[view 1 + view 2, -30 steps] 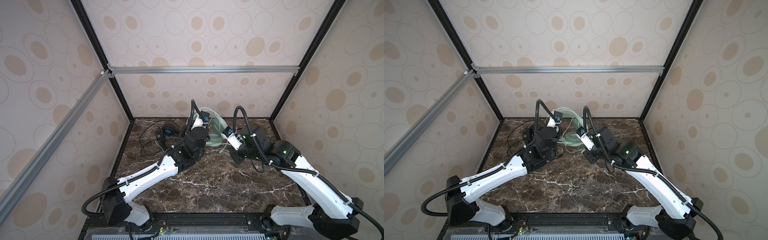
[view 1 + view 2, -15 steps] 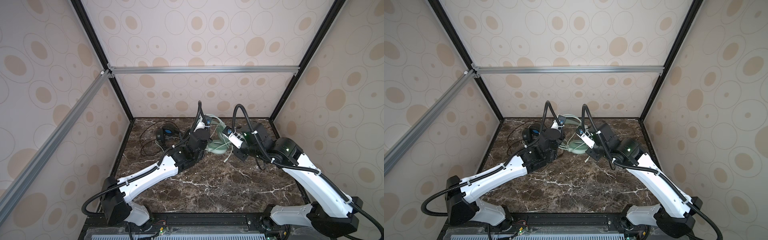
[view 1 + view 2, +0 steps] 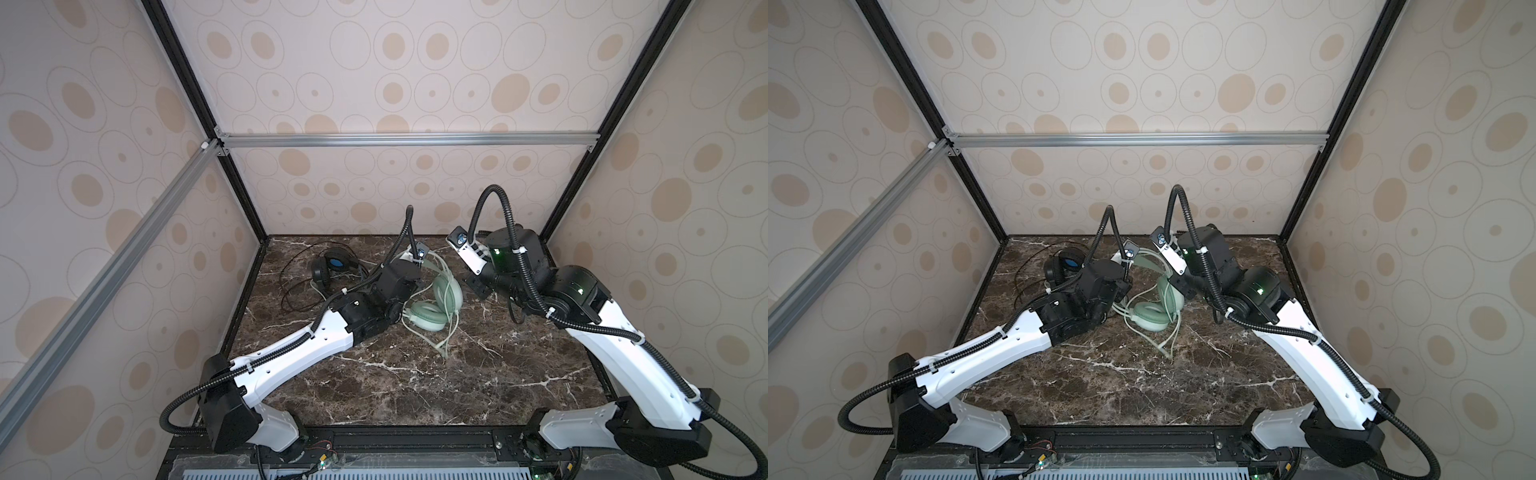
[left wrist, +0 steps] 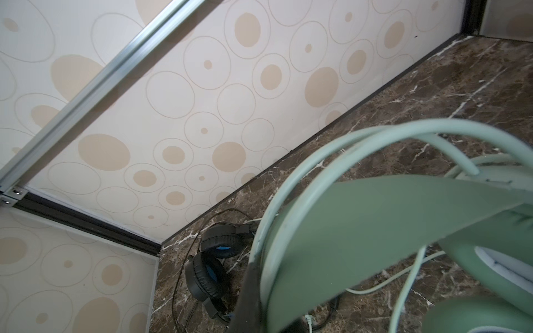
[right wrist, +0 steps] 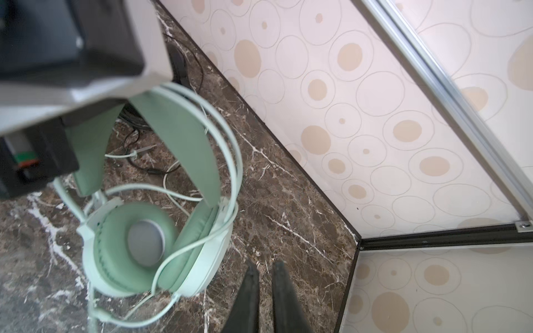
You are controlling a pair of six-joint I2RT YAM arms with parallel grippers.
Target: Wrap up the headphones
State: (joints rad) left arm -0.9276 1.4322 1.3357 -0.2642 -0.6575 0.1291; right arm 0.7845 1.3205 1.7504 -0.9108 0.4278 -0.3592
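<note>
The mint-green headphones (image 3: 434, 300) (image 3: 1152, 309) rest with one ear cup (image 5: 135, 248) on the marble, headband (image 4: 375, 230) raised. Pale cord loops round them and a loose end (image 3: 444, 347) trails toward the front. My left gripper (image 4: 268, 288) is shut on the headband; one dark finger (image 4: 248, 288) shows and the other is hidden behind the band. To the right of the headset, my right gripper (image 5: 266, 288) (image 3: 478, 286) has its fingers slightly apart with nothing between them. The black headphones (image 3: 328, 268) (image 4: 213, 265) lie at the back left amid their thin black cord.
The marble table (image 3: 415, 390) is boxed in by patterned walls close behind and beside both arms. An aluminium rail (image 3: 395, 139) crosses the back wall overhead. The left arm's wrist body (image 5: 72, 43) hangs over the mint headband.
The left arm has brought the mint-green headphones down and toward the front. The right gripper has drawn back to the right, away from the headset, with its fingers parted a little.
</note>
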